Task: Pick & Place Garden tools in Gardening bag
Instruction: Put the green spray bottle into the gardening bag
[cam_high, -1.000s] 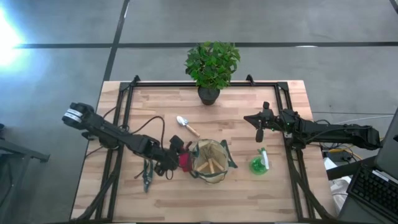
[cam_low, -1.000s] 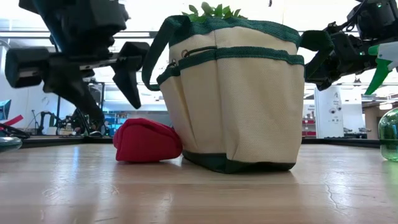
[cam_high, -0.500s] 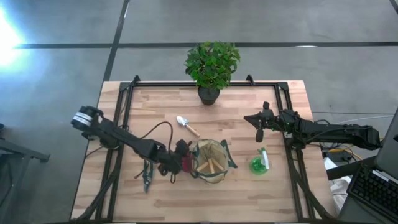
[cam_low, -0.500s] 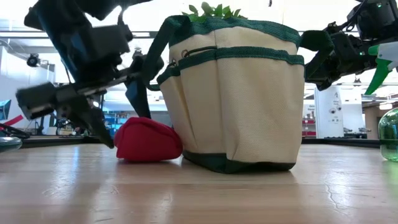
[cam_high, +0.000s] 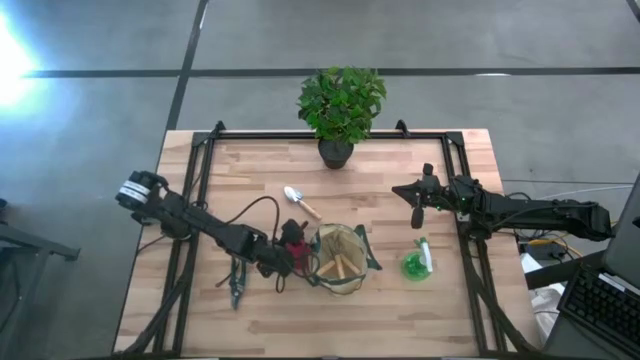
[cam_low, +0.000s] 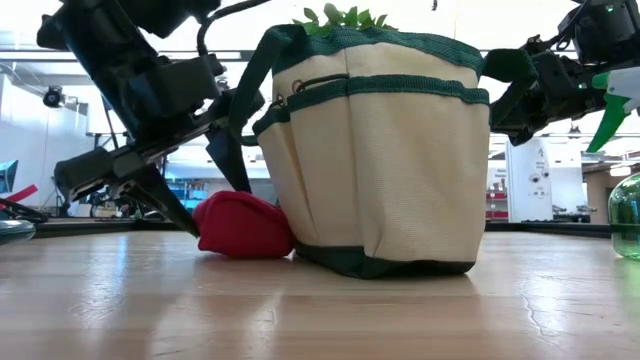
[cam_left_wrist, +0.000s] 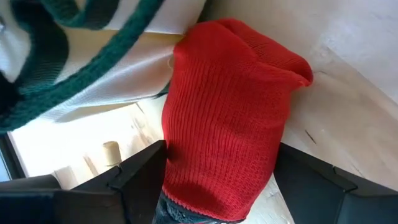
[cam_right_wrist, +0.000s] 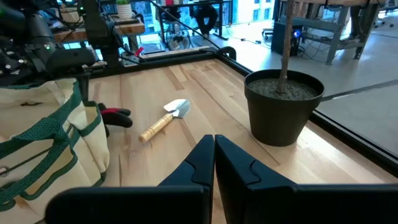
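Observation:
The red glove (cam_left_wrist: 230, 106) lies on the table with one side against the left wall of the khaki bag (cam_high: 338, 258), as the low view (cam_low: 240, 225) shows. My left gripper (cam_left_wrist: 221, 168) is open and low at the table, with one finger on each side of the glove. Wooden handles (cam_high: 340, 266) stick up inside the bag. A trowel (cam_high: 300, 203) lies behind the bag, dark pruners (cam_high: 237, 280) to its left, and a green spray bottle (cam_high: 417, 262) to its right. My right gripper (cam_high: 417, 215) is shut and empty, above the table to the bag's right. My left gripper comes slanting down from the table's left with its open fingers (cam_left_wrist: 140, 177) astride the glove's cuff end (cam_left_wrist: 186, 186). The glove's sides reach both inner finger faces. I cannot tell whether they press it. The glove lies on the table against the bag.
A potted leafy plant (cam_high: 340, 105) stands at the table's far edge; its black pot (cam_right_wrist: 283, 106) shows in the right wrist view. Black frame rails (cam_high: 195, 190) run along the table's left and right sides. Bare wood lies in front of the bag.
My left gripper has come down to the table, tipping nose-down, and has gone toward the bag until its open fingers stand astride the red glove. The glove's left end has shifted a little toward the bag.

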